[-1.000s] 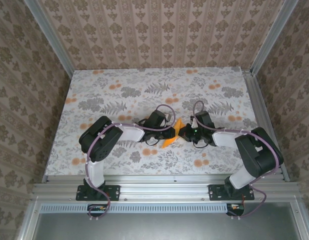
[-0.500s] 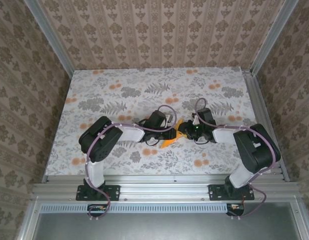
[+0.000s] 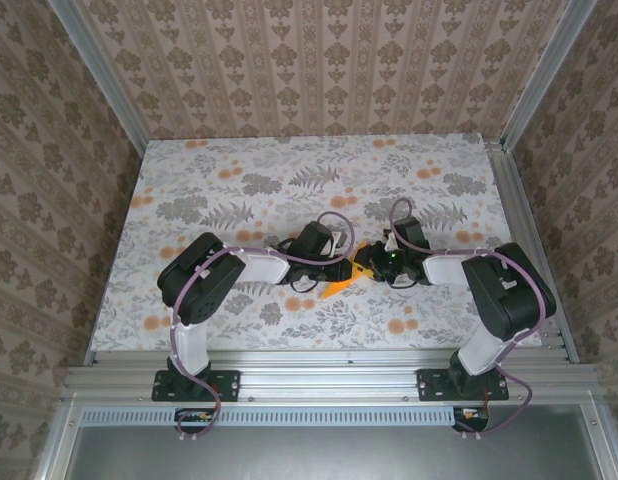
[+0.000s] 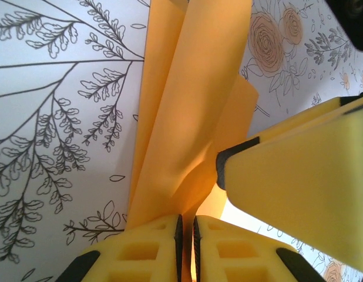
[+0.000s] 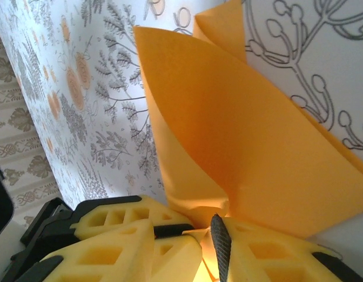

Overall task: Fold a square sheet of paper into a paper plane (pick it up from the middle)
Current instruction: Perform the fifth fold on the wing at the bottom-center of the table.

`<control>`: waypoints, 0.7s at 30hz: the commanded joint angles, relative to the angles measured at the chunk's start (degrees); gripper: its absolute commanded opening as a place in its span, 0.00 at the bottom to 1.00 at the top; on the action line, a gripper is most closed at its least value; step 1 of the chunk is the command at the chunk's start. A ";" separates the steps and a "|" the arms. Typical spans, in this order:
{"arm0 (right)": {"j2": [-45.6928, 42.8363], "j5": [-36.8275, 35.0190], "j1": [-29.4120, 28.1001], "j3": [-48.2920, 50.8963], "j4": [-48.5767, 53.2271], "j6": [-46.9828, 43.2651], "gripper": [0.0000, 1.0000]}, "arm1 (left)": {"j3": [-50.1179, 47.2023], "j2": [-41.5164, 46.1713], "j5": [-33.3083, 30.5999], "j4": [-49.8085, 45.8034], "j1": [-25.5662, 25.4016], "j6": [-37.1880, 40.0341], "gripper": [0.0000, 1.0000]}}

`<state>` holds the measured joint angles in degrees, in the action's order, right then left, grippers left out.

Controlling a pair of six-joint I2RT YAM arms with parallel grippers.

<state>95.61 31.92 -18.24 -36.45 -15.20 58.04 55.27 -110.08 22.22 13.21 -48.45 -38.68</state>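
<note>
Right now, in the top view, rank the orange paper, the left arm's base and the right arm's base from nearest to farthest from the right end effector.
1. Orange paper: mid-table, at the right end effector itself.
2. Right arm's base: near edge, on the right.
3. Left arm's base: near edge, on the left, clearly farther.

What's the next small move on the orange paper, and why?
Likely lower both to press the crease onto the floral table: left gripper is nearly shut on, and right gripper part open at, the bright orange folded paper sheet, its flaps standing loose.
</note>
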 commanded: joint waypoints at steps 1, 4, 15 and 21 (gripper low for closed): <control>1.53 1.87 -0.16 -1.15 -1.01 1.96 0.35 | 0.19 0.47 1.16 -4.38 -0.27 1.75 0.16; 1.82 1.68 -0.34 -1.15 -0.12 1.76 0.35 | -0.11 1.13 0.81 -4.07 -0.16 1.85 0.16; 3.20 1.92 -1.07 -0.31 -1.69 3.44 0.35 | -1.75 3.82 0.46 -2.06 -0.26 3.96 0.15; 2.14 1.83 -1.11 0.08 -0.74 3.23 0.35 | -2.05 5.14 -0.70 -1.98 0.05 4.41 0.10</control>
<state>97.25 32.91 -18.57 -36.60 -16.60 60.45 53.69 -107.15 22.24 11.99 -48.45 -36.10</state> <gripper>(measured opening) 0.349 0.102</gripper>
